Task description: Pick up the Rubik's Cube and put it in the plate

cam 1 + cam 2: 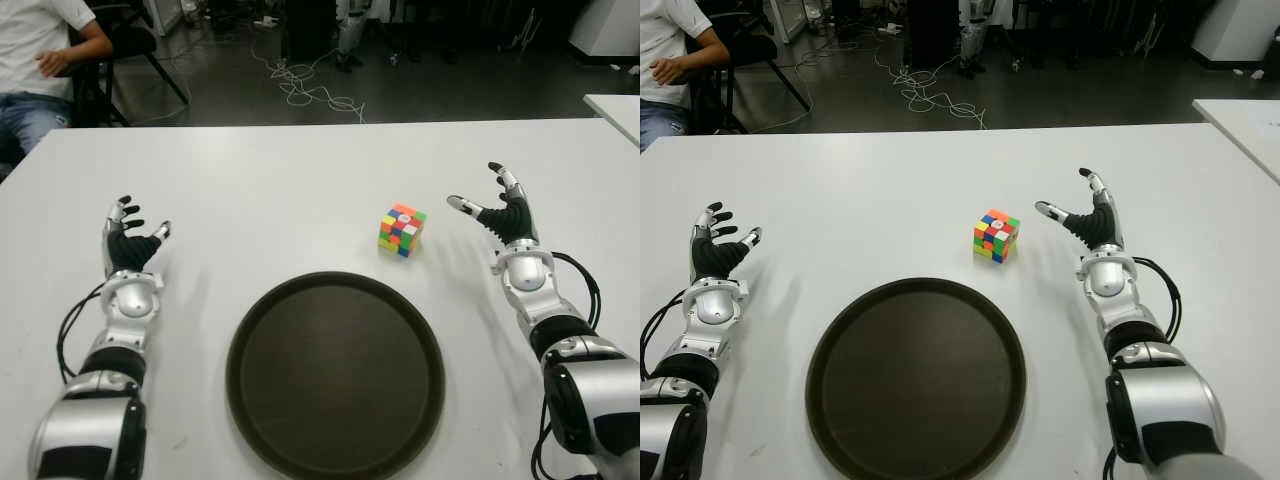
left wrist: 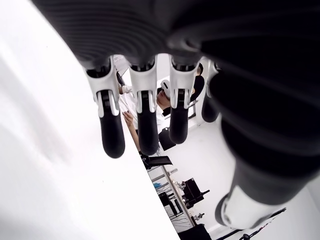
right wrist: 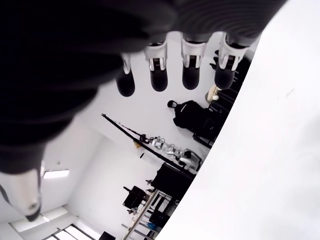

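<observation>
A multicoloured Rubik's Cube (image 1: pixel 401 230) sits on the white table (image 1: pixel 280 190), just behind the right part of a round dark plate (image 1: pixel 335 375). My right hand (image 1: pixel 497 208) is to the right of the cube, a short gap away, fingers spread and holding nothing. Its fingertips (image 3: pixel 159 80) in the right wrist view have nothing between them. My left hand (image 1: pixel 130 240) shows at the table's left side, well left of the plate, fingers (image 2: pixel 145 120) relaxed and holding nothing. The plate has nothing in it.
A seated person (image 1: pixel 40 60) is beyond the table's far left corner, beside a dark chair (image 1: pixel 130 50). Cables (image 1: pixel 310 90) lie on the floor behind the table. Another white table's corner (image 1: pixel 615 110) shows at the far right.
</observation>
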Action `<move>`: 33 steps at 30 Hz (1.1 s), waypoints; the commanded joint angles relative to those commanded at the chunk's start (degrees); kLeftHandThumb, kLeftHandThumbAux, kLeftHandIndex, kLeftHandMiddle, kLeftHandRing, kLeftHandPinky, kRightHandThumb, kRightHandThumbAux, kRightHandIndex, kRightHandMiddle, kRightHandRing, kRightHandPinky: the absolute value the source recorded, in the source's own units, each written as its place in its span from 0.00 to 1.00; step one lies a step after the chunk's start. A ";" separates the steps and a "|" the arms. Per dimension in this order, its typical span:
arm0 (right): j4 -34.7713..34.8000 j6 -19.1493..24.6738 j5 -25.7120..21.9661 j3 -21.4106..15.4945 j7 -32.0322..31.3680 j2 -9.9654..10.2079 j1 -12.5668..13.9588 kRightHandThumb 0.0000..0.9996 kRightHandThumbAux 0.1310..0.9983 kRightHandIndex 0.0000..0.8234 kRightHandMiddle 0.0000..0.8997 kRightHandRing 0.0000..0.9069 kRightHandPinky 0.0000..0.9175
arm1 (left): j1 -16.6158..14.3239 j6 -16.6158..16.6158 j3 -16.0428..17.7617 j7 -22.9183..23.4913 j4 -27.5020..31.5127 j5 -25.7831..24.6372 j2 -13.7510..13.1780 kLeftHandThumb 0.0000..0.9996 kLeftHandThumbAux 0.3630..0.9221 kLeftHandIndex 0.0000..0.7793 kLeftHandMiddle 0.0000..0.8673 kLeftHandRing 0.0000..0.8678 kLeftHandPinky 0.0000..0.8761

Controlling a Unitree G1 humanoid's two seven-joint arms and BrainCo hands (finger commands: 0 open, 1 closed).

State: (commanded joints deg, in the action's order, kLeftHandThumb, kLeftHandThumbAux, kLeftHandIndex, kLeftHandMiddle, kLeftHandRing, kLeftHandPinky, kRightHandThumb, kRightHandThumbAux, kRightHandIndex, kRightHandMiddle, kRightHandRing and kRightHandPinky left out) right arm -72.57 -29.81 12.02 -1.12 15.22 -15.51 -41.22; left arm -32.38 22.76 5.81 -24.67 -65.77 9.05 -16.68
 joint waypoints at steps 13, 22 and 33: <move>0.22 0.37 -0.58 -0.41 0.30 0.48 -0.01 0.00 0.49 0.03 0.00 0.00 0.02 | -0.02 -0.31 -0.22 0.14 0.05 0.25 -0.18 0.20 0.77 0.17 0.27 0.33 0.43; 0.28 -0.06 -0.36 -0.21 0.17 0.28 0.10 0.00 0.47 0.04 0.00 0.00 0.02 | 0.10 -0.16 0.00 0.50 0.11 -0.07 0.05 0.20 0.75 0.16 0.33 0.40 0.48; 0.04 0.76 -0.33 -0.28 0.45 0.19 -0.06 0.00 0.49 0.04 0.00 0.00 0.01 | 0.09 -0.01 0.06 0.03 0.17 -0.08 0.20 0.20 0.76 0.17 0.30 0.38 0.48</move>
State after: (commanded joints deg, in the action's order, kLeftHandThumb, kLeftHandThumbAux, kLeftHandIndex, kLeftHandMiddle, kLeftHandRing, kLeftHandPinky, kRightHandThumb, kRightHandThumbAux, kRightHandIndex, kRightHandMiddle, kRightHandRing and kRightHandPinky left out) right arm -72.53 -29.05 11.69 -1.39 15.67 -15.31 -41.28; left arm -32.29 22.75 5.87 -24.63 -65.59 8.97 -16.48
